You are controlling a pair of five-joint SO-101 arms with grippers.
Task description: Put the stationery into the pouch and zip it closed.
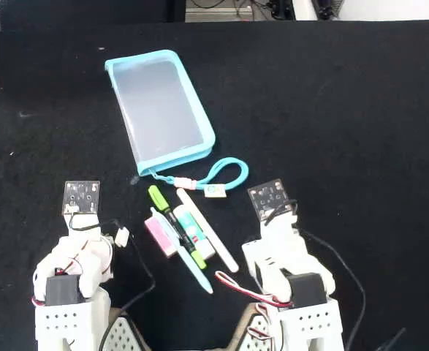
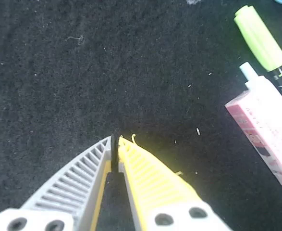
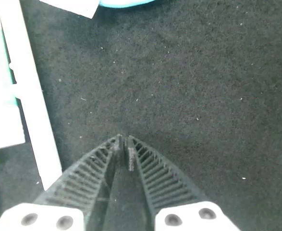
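A: What lies under everything you're working over?
B: Your desk (image 1: 375,117) is covered in matte black fabric, and up close you can see pale lint and specks on it.
A: And past its far edge?
B: You get a thin strip of room. Dark cables (image 1: 269,7) lie over something pale grey near the middle, with a plain white surface (image 1: 397,9) at the far right.
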